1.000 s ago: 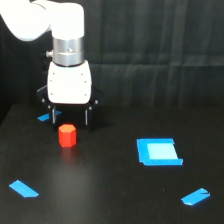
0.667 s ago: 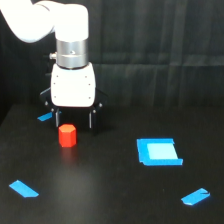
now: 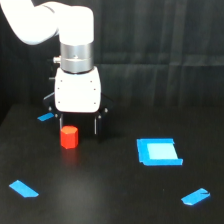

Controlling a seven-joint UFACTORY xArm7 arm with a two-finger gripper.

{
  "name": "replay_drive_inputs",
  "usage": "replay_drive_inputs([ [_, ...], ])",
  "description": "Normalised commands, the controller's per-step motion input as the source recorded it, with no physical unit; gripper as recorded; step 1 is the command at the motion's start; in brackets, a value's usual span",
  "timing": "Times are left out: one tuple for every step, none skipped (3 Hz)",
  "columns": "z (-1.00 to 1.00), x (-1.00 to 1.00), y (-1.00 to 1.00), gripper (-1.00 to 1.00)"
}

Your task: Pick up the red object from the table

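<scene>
Down on the table (image 3: 115, 200), the red object (image 3: 69, 137) stood upright, a stubby red-orange block toward the exterior view's left. Above and just behind it hung the gripper (image 3: 78, 125), its two dark fingers (image 3: 98, 124) spread wide apart and pointing straight down, with nothing between them; the block sat below the gap, nearer the finger on the exterior view's left, and whether that finger touched it could not be told. The fingers came out of a white boxy body under a silver wrist ring, and the white arm (image 3: 50, 22) curved up and away toward the upper left of the view. Behind the gripper on the left lay a small blue tape strip (image 3: 45, 117). Well apart to the exterior view's right lay a blue square patch (image 3: 158, 151), with another blue strip (image 3: 196, 197) near the lower right and a third (image 3: 23, 188) near the lower left. A black curtain (image 3: 165, 40) closed off the back
</scene>
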Motion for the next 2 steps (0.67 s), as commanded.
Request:
replay_drive_inputs([
  [0.02,0.02,-0.53,0.92],
  [-0.09,-0.02,-0.27,0.66],
])
